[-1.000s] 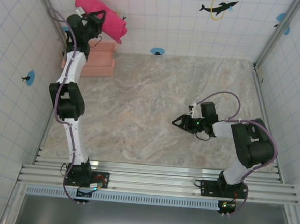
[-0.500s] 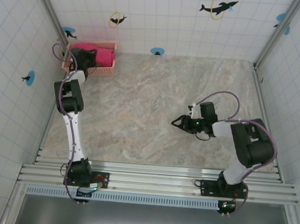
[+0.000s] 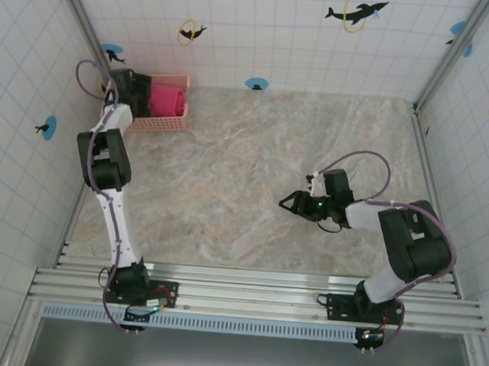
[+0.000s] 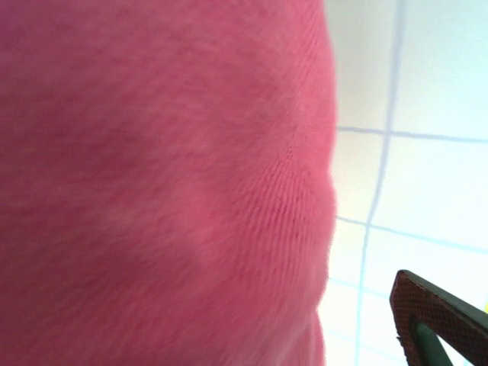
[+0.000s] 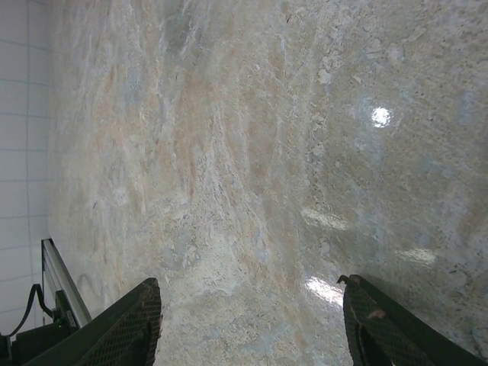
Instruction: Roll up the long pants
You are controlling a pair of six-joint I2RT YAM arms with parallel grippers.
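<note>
The right jaws stand partly open with nothing between them; in the right wrist view the two dark fingers [image 5: 130,328] sit far apart at the lower corners, with bare marbled worktop [image 5: 252,152] showing between them. From above, these jaws point left, low over the right half of the worktop [image 3: 246,158], well apart from any cloth. The right arm [image 3: 405,238] is folded: it rises from its base at the near right, bends at a bulky elbow, and sends its forearm leftward toward the middle. The left jaws stand wide open. The left wrist view gives one finger [image 4: 431,328] at the lower right corner, and close against the camera a wall of magenta knit, the long pants [image 4: 160,183], with white tiled wall [image 4: 412,191] beyond. From above, the left jaws are at the basket [image 3: 166,124] in the far left corner, just beside or touching the cloth; which, I cannot tell. The left arm [image 3: 102,159] is stretched out long from its base at the near left, along the left wall, and on to that corner. There is one pair of long pants [image 3: 166,102], a compact bundle lying inside the one pale pink mesh basket. There are two arms in all.
</note>
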